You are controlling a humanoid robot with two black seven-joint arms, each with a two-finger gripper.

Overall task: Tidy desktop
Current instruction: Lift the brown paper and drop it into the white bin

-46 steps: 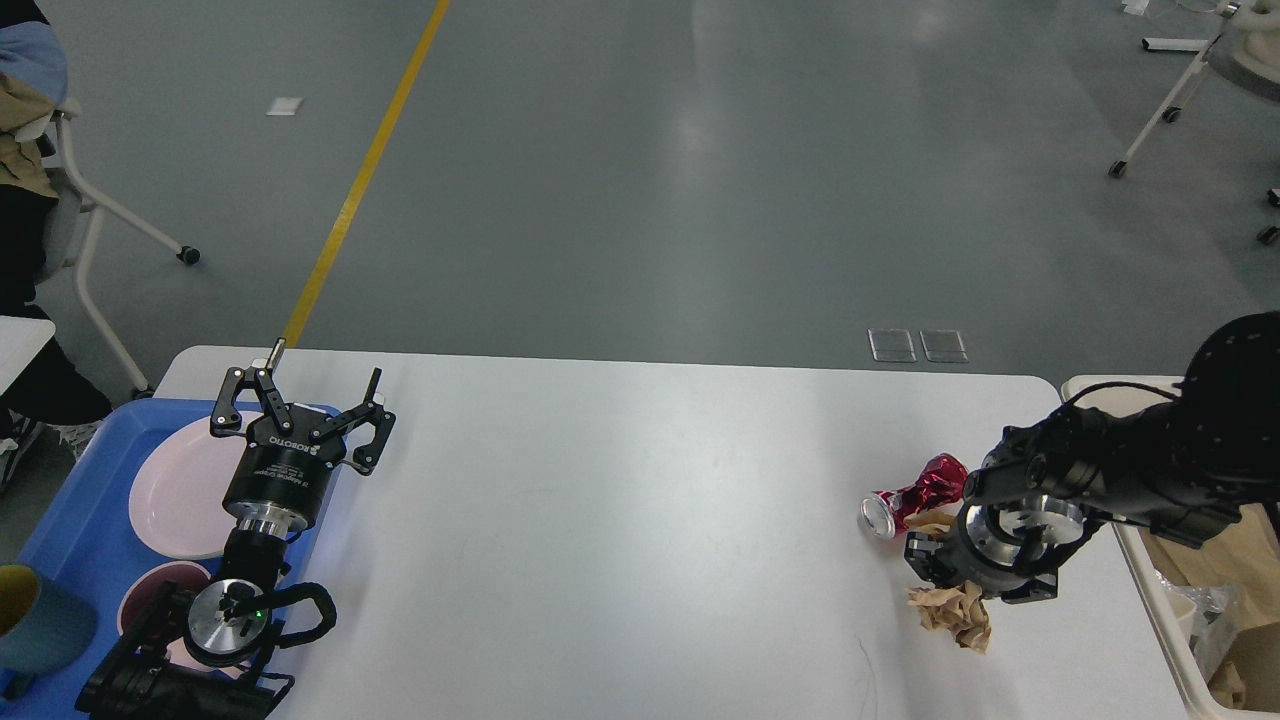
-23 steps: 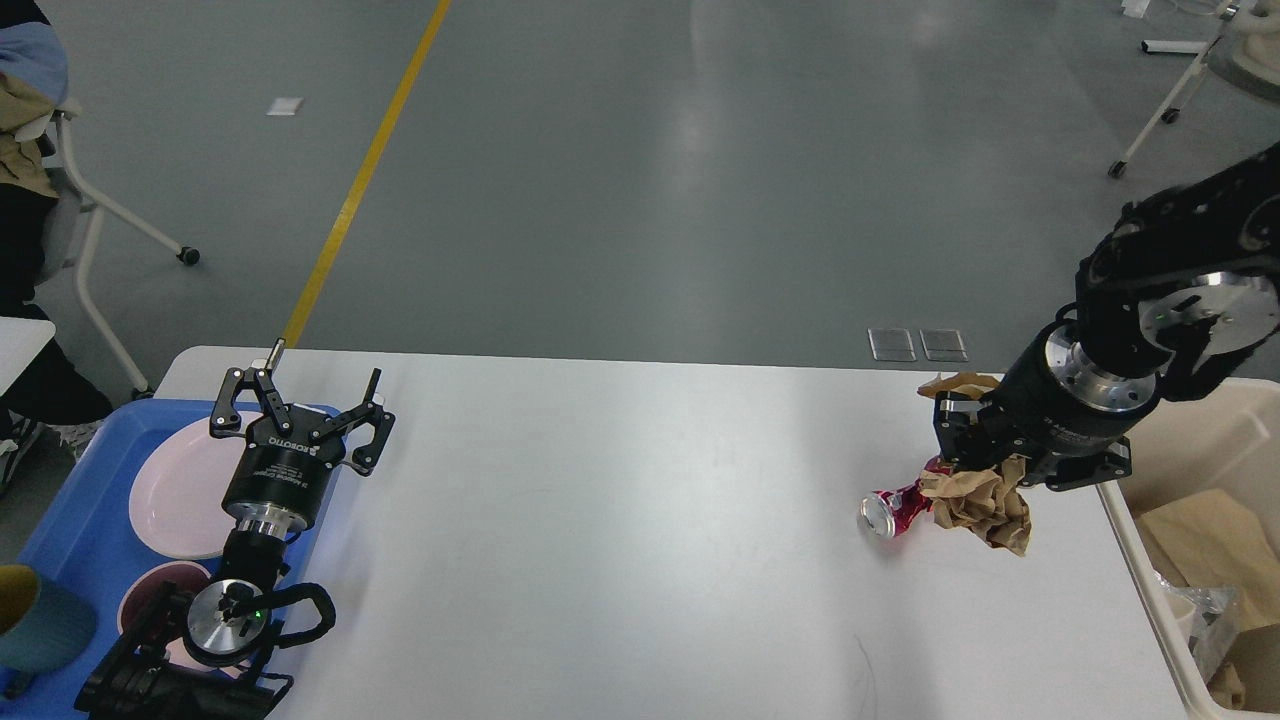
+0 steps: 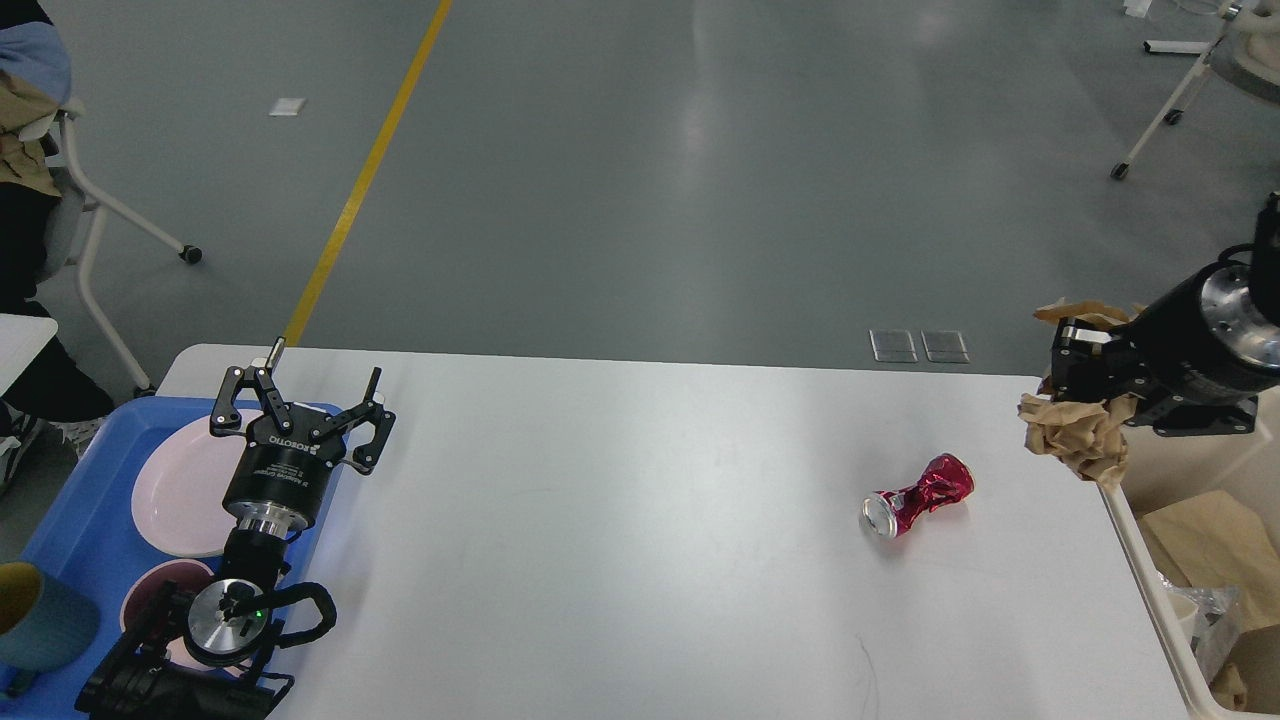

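Observation:
The white desktop (image 3: 620, 520) fills the lower half of the head view. A crushed red can (image 3: 917, 496) lies on its right part. My right gripper (image 3: 1075, 385) is shut on a crumpled brown paper wad (image 3: 1075, 435) and holds it in the air over the desktop's right edge, beside the beige bin (image 3: 1150, 570). My left gripper (image 3: 300, 400) is open and empty, level over the right edge of the blue tray (image 3: 75, 520) at the desktop's left.
The blue tray holds a pink plate (image 3: 180, 490), a dark pink bowl (image 3: 150, 590) and a teal cup (image 3: 35, 620). The beige bin holds brown paper and plastic. A chair (image 3: 90, 200) stands on the grey floor at the far left.
My right gripper lifted the paper wad off the desktop beside the can and carried it up and right to the bin's edge. The left arm has not moved.

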